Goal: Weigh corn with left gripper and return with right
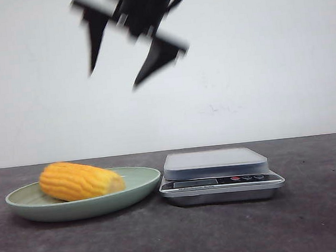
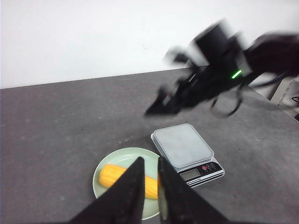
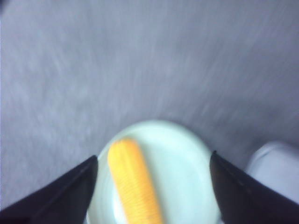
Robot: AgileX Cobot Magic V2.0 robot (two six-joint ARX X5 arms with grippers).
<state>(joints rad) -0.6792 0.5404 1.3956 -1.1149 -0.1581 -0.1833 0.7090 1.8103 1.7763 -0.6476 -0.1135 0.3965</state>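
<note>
The corn [image 1: 81,180], a stubby yellow-orange cob, lies on a pale green plate [image 1: 141,185] at the left of the table. A grey kitchen scale [image 1: 214,162] stands just right of the plate, its platform bare. My right gripper [image 1: 114,77] hangs high above the plate, blurred, open and empty. In the right wrist view its gripper [image 3: 152,161] is spread wide over the corn [image 3: 133,182] and plate [image 3: 177,163]. My left gripper [image 2: 149,161] is out of the front view. It is high up, fingers nearly together and empty, with the corn [image 2: 112,176] far below.
The table is dark grey with a white wall behind it. In the left wrist view the right arm [image 2: 219,65] reaches in above the scale [image 2: 182,144] and the plate [image 2: 131,156]. The scale's edge [image 3: 280,168] shows in the right wrist view.
</note>
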